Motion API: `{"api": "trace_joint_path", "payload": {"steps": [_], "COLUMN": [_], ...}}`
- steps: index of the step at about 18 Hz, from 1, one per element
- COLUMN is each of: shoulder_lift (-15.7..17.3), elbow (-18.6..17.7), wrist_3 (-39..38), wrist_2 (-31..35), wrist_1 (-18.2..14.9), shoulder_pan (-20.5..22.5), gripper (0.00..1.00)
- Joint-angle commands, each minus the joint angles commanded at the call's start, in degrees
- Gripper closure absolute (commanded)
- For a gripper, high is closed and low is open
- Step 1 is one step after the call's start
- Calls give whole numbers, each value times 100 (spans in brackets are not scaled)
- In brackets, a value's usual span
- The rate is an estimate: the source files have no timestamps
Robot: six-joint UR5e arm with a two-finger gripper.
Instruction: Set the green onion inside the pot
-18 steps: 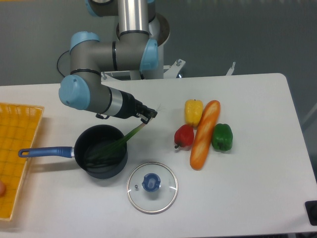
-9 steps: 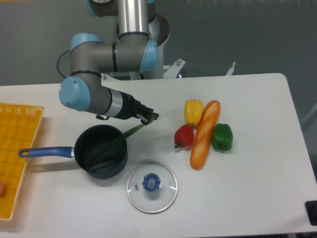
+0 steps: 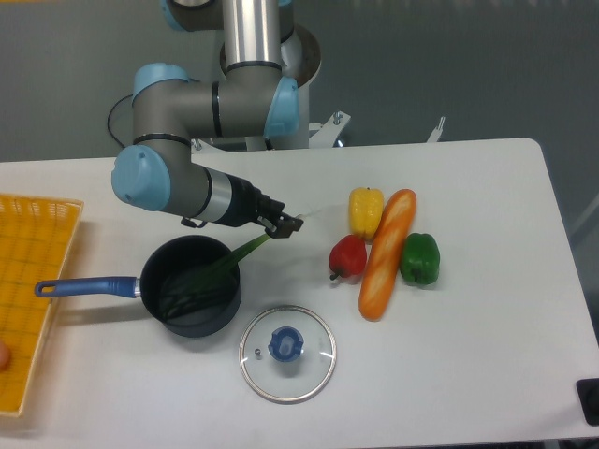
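Pincer point(image 3: 284, 224) had stayed in place, still gripping the green onion point(image 3: 220, 267) leaning into the pot point(image 3: 190, 284) on the white desk point(image 3: 468, 355).

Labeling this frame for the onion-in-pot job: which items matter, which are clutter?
In play:
- green onion, leaves in the pot, stalk end at the gripper
- pot

Clutter:
- glass lid
- yellow pepper
- red pepper
- green pepper
- baguette
- yellow basket

green onion point(image 3: 225, 265) leaves inside pot point(image 3: 191, 285)
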Motion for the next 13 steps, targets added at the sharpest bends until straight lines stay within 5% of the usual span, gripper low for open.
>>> {"api": "trace_joint_path", "payload": {"steps": [6,13], "shoulder_lift": [70,237], "elbow": [79,281], "wrist_3": [26,35], "wrist_2": [-588,-1196], "wrist_1": [614,668], "shoulder_pan": [272,712], "gripper": [0,0]}}
